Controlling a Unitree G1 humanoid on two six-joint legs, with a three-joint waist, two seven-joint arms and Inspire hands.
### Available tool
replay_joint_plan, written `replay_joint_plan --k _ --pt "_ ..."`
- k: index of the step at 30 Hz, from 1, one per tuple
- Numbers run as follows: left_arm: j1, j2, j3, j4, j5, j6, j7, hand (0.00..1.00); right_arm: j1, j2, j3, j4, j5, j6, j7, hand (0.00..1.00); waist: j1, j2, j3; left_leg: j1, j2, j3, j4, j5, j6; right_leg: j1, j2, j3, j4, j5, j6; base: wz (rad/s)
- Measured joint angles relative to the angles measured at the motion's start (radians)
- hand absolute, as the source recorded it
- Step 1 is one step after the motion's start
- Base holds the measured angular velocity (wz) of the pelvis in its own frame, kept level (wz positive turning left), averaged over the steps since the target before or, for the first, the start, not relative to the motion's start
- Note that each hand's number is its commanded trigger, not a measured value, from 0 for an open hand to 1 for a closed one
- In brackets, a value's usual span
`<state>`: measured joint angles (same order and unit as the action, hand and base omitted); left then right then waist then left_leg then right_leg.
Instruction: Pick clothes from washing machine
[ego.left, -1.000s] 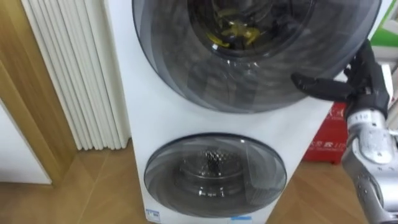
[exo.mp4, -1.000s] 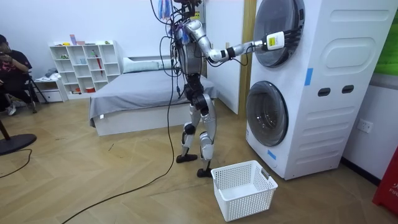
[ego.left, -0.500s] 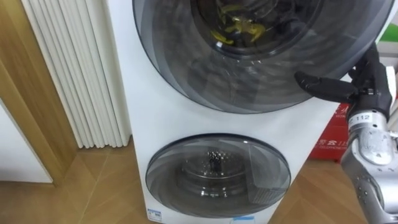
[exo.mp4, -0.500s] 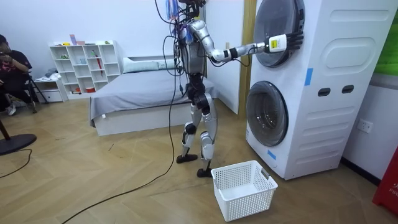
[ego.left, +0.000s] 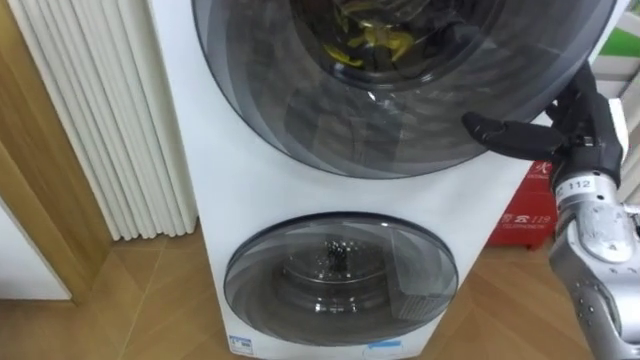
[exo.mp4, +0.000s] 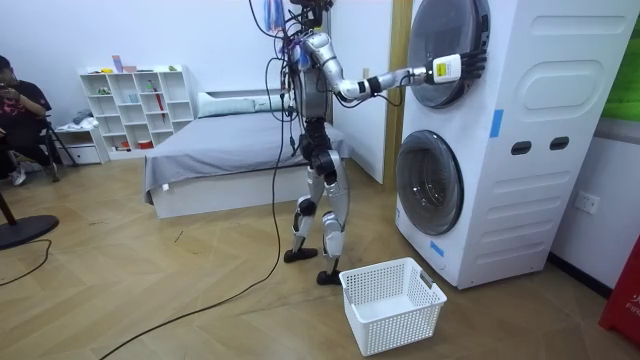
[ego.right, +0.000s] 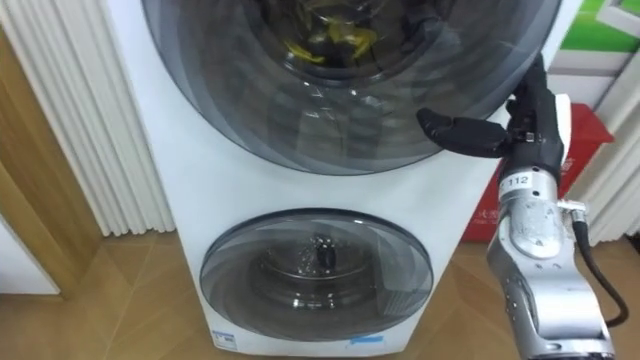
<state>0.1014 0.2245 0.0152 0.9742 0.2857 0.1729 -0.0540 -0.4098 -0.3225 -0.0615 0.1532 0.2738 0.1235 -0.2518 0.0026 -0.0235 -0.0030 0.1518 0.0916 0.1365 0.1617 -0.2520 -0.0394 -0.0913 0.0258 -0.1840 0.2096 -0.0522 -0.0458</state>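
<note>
- White plastic laundry basket (exo.mp4: 395, 318) sits on the wooden floor just beside the robot's feet and in front of the lower door (ego.left: 340, 280). It looks placed to receive whatever comes out, and nothing lies in it.
- Standing before the stacked washing machine (ego.left: 230, 190), the robot has its right arm stretched out at shoulder height, because the load is in the upper drum, not the lower one.
- Its right hand (ego.left: 585, 120) is spread open at the lower right edge of the upper door (ego.left: 400, 110). The thumb lies straight across the dark glass and the fingers rise alongside the rim. It holds nothing and only touches the door.
- That placement at the rim reads as feeling for the edge to pull. I judge the step in hand to be opening the door, which appears closed flush against the machine's front in the room view.
- Behind the tinted glass, deep in the upper drum, lie the clothes (ego.left: 370, 40), seen as a yellow tangle among darker cloth. They cannot be reached until the door swings clear.
</note>
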Motion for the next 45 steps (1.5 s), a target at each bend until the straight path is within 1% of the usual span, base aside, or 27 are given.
replay_joint_plan --k 1,3,5,8,9,12,14,16,18,20,25,28,31,34,36,37,40,42,45 --pt "0.0 0.0 0.0 0.003 0.0 -0.006 -0.003 0.0 0.006 0.0 0.0 -0.017 0.0 0.009 0.013 0.0 0.0 0.001 -0.0003 0.002 0.001 0.002 0.001 0.0 0.0 0.0 0.003 0.006 0.0 0.001 -0.002 -0.16" --pt "0.001 0.003 0.0 0.009 0.0 -0.008 -0.012 0.0 0.024 0.0 -0.001 -0.043 -0.003 0.013 0.033 0.0 0.001 0.002 -0.0006 0.008 0.003 0.008 0.001 0.0 0.0 0.0 0.008 0.015 0.0 0.002 -0.004 -0.17" --pt "0.002 0.011 -0.002 0.009 0.001 -0.008 -0.027 0.0 0.072 0.0 0.0 -0.106 -0.003 0.019 0.052 0.0 -0.002 0.002 -0.0008 0.01 0.006 0.015 0.001 0.0 0.0 0.001 0.01 0.018 0.0 0.0 -0.008 -0.1" --pt "0.001 0.019 -0.023 0.008 0.0 -0.018 -0.027 0.0 0.138 0.0 0.0 -0.174 0.001 0.016 0.07 0.0 -0.003 0.002 -0.0008 0.018 0.008 0.025 0.0 0.0 0.0 0.004 0.015 0.025 0.003 -0.001 -0.01 -0.08" --pt "0.001 0.02 -0.023 0.009 0.001 -0.021 -0.027 0.0 0.148 0.0 0.0 -0.184 0.002 0.013 0.077 0.0 -0.003 0.002 -0.0008 0.02 0.008 0.026 0.0 0.0 0.0 0.005 0.016 0.027 0.003 -0.001 -0.01 -0.11" --pt "0.003 0.022 -0.024 0.008 0.001 -0.028 -0.026 0.0 0.216 0.002 0.0 -0.219 -0.007 -0.012 0.108 0.0 -0.005 0.002 -0.0009 0.04 0.013 0.026 -0.01 0.0 -0.001 0.022 0.023 0.03 -0.004 0.0 -0.012 -0.02" --pt "0.005 0.029 -0.024 0.005 0.001 -0.034 -0.026 0.0 0.264 0.008 0.003 -0.243 -0.014 -0.04 0.134 0.0 -0.003 0.001 -0.0012 0.042 0.017 0.026 -0.01 -0.002 -0.004 0.023 0.027 0.033 -0.006 0.003 -0.016 -0.04" --pt "0.005 0.032 -0.028 0.005 0.001 -0.039 -0.025 0.0 0.291 0.009 0.007 -0.244 -0.016 -0.06 0.159 0.0 -0.003 0.003 -0.0002 0.042 0.018 0.026 -0.01 -0.002 -0.004 0.022 0.028 0.035 -0.006 0.003 -0.016 -0.02" --pt "0.005 0.032 -0.034 0.005 0.001 -0.047 -0.024 0.0 0.315 0.009 0.018 -0.244 -0.014 -0.067 0.176 0.0 -0.002 0.006 0.0016 0.042 0.019 0.026 -0.011 -0.003 -0.005 0.021 0.029 0.034 -0.006 0.002 -0.014 0.0" --pt "0.009 0.033 -0.055 0.005 0.001 -0.052 -0.021 0.0 0.344 0.014 0.044 -0.244 -0.007 -0.069 0.187 0.0 -0.001 0.012 0.0036 0.04 0.024 0.024 -0.012 -0.012 -0.019 0.019 0.032 0.032 -0.004 0.002 -0.011 0.0" --pt "0.021 0.033 -0.069 0.005 0.001 -0.052 -0.021 0.0 0.383 0.043 0.072 -0.244 0.012 -0.069 0.222 0.0 -0.002 0.014 0.0026 0.036 0.025 0.023 -0.006 -0.014 -0.021 0.017 0.036 0.033 -0.004 0.009 -0.015 0.0" --pt "0.032 0.033 -0.071 -0.006 0.001 -0.058 -0.021 0.0 0.395 0.046 0.084 -0.245 0.043 -0.069 0.241 0.0 -0.006 0.02 0.0013 0.032 0.026 0.022 0.001 -0.015 -0.023 0.016 0.037 0.037 -0.003 0.009 -0.016 0.0" --pt "0.057 0.033 -0.071 -0.032 0.001 -0.067 -0.024 0.0 0.408 0.046 0.095 -0.245 0.057 -0.069 0.27 0.0 -0.019 0.028 -0.0032 0.032 0.027 0.022 0.0 -0.015 -0.023 0.017 0.037 0.039 -0.004 0.012 -0.02 0.0" --pt "0.066 0.032 -0.077 -0.034 -0.011 -0.071 -0.022 0.0 0.432 0.045 0.116 -0.252 0.095 -0.069 0.286 0.0 -0.031 0.032 -0.0077 0.032 0.027 0.022 0.0 -0.015 -0.023 0.017 0.033 0.041 -0.004 0.015 -0.026 0.01" --pt "0.07 0.031 -0.077 -0.038 -0.011 -0.08 -0.02 0.0 0.461 0.045 0.116 -0.272 0.105 -0.069 0.297 0.0 -0.031 0.032 -0.0078 0.032 0.027 0.022 0.0 -0.015 -0.023 0.018 0.035 0.046 -0.004 0.015 -0.025 0.02" --pt "0.073 0.031 -0.077 -0.041 -0.011 -0.091 -0.02 0.0 0.478 0.045 0.116 -0.286 0.107 -0.07 0.303 0.0 -0.031 0.032 -0.0077 0.032 0.026 0.022 -0.001 -0.015 -0.023 0.018 0.036 0.048 -0.004 0.014 -0.024 0.0" --pt "0.076 0.031 -0.076 -0.044 -0.01 -0.109 -0.02 0.0 0.497 0.046 0.12 -0.289 0.111 -0.075 0.327 0.0 -0.032 0.033 -0.0071 0.032 0.026 0.023 -0.001 -0.016 -0.022 0.018 0.038 0.053 -0.004 0.014 -0.024 0.0" --pt "0.076 0.031 -0.076 -0.046 -0.01 -0.117 -0.02 0.0 0.506 0.046 0.12 -0.293 0.111 -0.079 0.343 0.0 -0.03 0.036 -0.006 0.032 0.026 0.026 0.0 -0.017 -0.022 0.015 0.043 0.059 -0.004 0.014 -0.023 -0.04" --pt "0.076 0.031 -0.076 -0.047 -0.006 -0.131 -0.02 0.0 0.509 0.046 0.122 -0.303 0.111 -0.082 0.372 0.0 -0.029 0.047 -0.006 0.031 0.027 0.042 0.0 -0.018 -0.022 0.006 0.044 0.073 0.001 0.015 -0.024 -0.16"
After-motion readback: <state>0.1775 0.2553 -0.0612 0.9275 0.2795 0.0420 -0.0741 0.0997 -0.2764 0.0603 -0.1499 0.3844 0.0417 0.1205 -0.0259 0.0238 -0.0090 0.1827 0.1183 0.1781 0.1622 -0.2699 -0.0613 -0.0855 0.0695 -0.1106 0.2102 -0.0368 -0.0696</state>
